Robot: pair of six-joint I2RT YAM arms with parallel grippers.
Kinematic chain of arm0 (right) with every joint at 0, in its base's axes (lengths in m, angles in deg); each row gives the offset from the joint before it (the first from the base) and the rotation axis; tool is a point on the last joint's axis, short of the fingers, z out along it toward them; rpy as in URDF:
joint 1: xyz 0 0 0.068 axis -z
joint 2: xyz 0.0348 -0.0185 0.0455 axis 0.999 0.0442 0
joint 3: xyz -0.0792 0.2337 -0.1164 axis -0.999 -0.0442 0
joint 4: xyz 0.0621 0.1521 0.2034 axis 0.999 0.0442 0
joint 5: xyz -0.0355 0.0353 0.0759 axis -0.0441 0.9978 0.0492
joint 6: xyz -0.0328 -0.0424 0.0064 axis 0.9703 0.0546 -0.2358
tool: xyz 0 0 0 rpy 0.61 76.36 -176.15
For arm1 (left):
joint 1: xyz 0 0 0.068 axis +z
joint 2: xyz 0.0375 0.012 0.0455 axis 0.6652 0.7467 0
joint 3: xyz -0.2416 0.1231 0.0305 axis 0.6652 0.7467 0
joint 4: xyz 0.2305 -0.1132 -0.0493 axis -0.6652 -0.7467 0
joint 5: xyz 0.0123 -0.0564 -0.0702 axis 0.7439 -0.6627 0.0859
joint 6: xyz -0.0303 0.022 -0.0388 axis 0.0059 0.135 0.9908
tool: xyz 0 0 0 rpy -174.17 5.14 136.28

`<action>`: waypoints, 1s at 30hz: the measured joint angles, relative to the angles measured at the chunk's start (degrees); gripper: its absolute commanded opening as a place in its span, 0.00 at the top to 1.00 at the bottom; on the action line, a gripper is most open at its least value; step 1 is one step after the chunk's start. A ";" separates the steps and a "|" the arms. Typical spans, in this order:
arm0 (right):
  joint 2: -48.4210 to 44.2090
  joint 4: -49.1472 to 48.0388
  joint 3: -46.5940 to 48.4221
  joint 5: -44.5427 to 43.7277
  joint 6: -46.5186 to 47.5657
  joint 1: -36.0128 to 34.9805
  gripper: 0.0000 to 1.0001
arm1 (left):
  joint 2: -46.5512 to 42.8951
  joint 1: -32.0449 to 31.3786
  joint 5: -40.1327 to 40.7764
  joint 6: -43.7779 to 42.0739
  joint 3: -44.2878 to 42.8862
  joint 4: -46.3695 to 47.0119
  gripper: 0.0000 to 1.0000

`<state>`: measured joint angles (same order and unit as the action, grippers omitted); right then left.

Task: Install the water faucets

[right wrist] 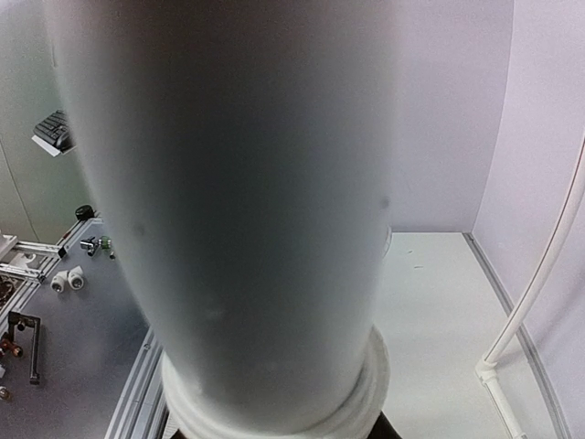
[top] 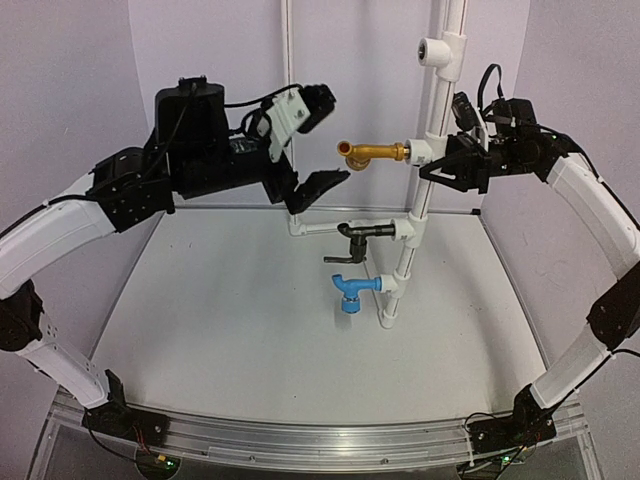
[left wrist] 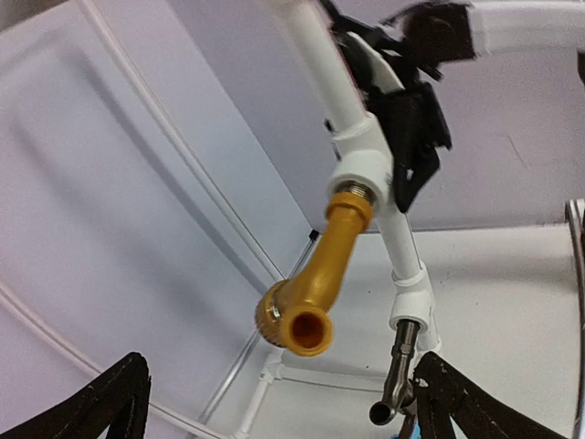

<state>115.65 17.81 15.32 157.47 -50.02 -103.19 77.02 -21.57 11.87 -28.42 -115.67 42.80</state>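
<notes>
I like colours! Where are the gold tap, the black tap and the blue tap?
gold tap (top: 374,154): top view, on its stem.
black tap (top: 364,231): top view, on its stem.
blue tap (top: 353,290): top view, on its body.

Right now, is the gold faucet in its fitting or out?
In. The gold faucet seats in the white fitting on the pipe, sticking out level; left gripper open, not touching it. Thread tightness: cannot tell.
</notes>
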 measured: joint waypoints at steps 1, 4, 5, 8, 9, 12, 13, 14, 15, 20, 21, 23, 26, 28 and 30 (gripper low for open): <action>0.00 0.00 0.00 0.00 0.02 0.00 1.00 | -0.25 0.00 1.47 5.49 -1.91 -2.59 0.00; 0.00 0.00 0.00 -0.01 0.01 0.00 1.00 | 0.37 0.22 4.24 21.52 -9.83 -11.51 0.00; 0.00 0.00 0.00 -0.03 0.02 0.00 1.00 | 0.68 0.33 4.74 26.55 -12.52 -14.11 0.00; 0.00 0.00 0.00 -0.05 0.00 0.00 1.00 | 0.31 1.19 2.69 43.84 -15.57 -17.45 0.00; 0.00 -0.02 0.00 -0.07 0.00 0.00 1.00 | -0.05 1.91 0.66 49.35 -14.92 -17.28 0.00; 0.03 -0.01 0.00 -0.10 0.00 0.00 1.00 | -2.90 5.81 -7.71 67.18 -5.34 -11.00 0.00; 0.04 -0.04 0.00 -0.11 -0.02 0.00 1.00 | -3.89 7.42 -9.94 72.75 -1.08 -8.14 0.00; 0.04 -0.06 0.00 -0.11 -0.04 0.00 1.00 | -4.58 8.83 -11.65 78.21 2.65 -5.87 0.00; 0.04 -0.07 0.00 -0.15 -0.04 0.00 1.00 | -4.99 10.39 -13.44 83.97 6.42 -3.53 0.00; 0.04 -0.14 0.02 -0.29 -0.11 0.00 1.00 | -2.10 14.22 -21.15 101.79 8.64 -0.80 0.00; 0.04 -0.17 0.02 -0.33 -0.11 -0.02 1.00 | -1.32 14.31 -23.15 104.72 8.10 1.10 0.00; 0.04 -0.17 0.02 -0.37 -0.13 -0.02 1.00 | -0.25 14.29 -25.83 109.31 7.77 5.49 0.00; 0.04 -0.21 0.02 -0.46 -0.17 -0.02 1.00 | 1.30 14.21 -29.21 115.18 7.78 12.57 0.00; 0.04 -0.22 0.04 -0.46 -0.20 -0.02 1.00 | 2.45 14.21 -30.97 117.87 7.70 15.88 0.00; 0.04 -0.24 0.04 -0.47 -0.23 -0.02 1.00 | 4.09 14.21 -32.62 119.70 7.11 18.03 0.00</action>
<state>115.69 17.57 15.37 157.00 -50.24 -103.21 81.11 -7.36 -20.75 91.29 -108.56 60.84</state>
